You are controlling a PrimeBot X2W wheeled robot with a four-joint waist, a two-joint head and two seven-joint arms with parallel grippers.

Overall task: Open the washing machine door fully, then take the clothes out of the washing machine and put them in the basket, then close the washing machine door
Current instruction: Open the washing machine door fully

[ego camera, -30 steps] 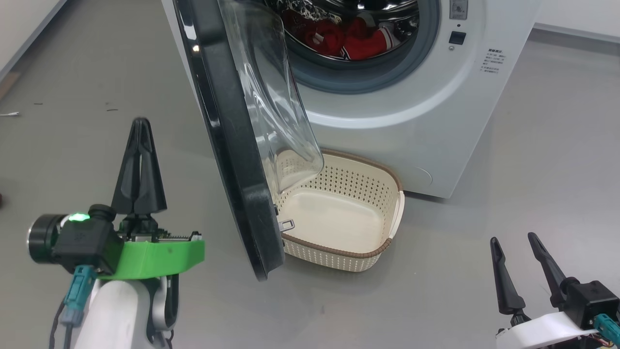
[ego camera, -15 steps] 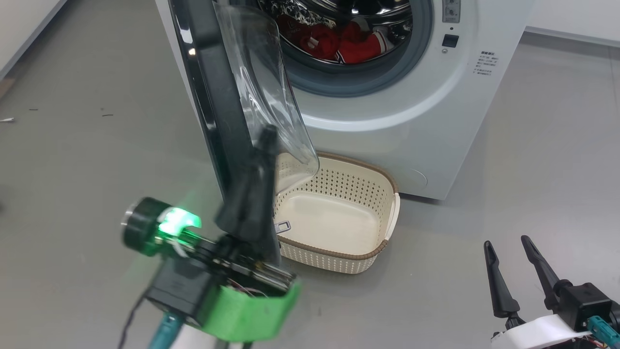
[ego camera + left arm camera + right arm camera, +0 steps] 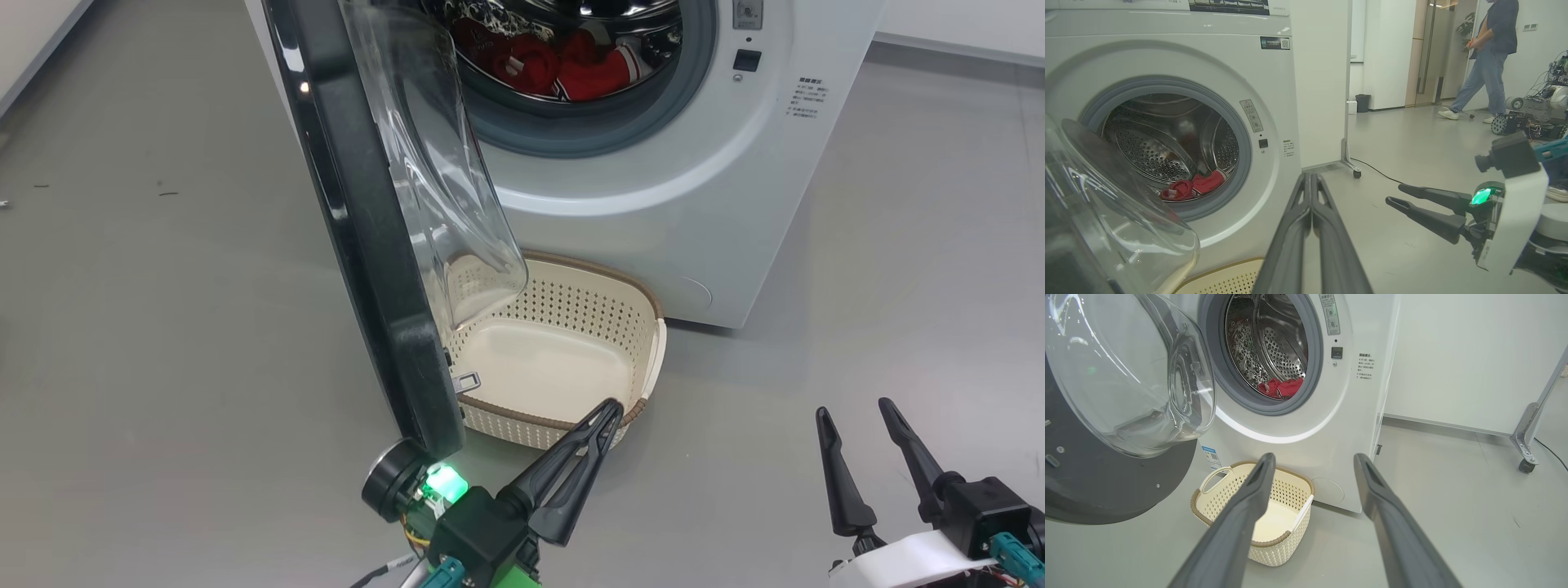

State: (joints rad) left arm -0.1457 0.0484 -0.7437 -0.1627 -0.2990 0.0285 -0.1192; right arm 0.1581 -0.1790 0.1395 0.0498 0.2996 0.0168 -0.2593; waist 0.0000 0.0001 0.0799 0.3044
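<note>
The left gripper (image 3: pixel 606 415) had its jaws pressed together and empty. Its tips were by the near rim of the basket (image 3: pixel 588 314), and its wrist sat just under the low edge of the washing machine door (image 3: pixel 367 245). The right gripper (image 3: pixel 853 411) had its jaws apart and empty, well off to the right over the floor.

The door stood partly open, nearly edge-on in the head view. Its face ran away from the robot just left of the left jaws, and its glass bowl bulged over the basket's left end. The left arm was therefore the nearer, on the door's inner side, and a leftward sweep would likely push the door wider.

The clothes (image 3: pixel 571 69) lay low in the drum of the washing machine (image 3: pixel 694 204), beyond both grippers.

Count: 1 door and 1 empty basket. The red clothes showed as 2 lumps, but I could not tell the number of garments.
</note>
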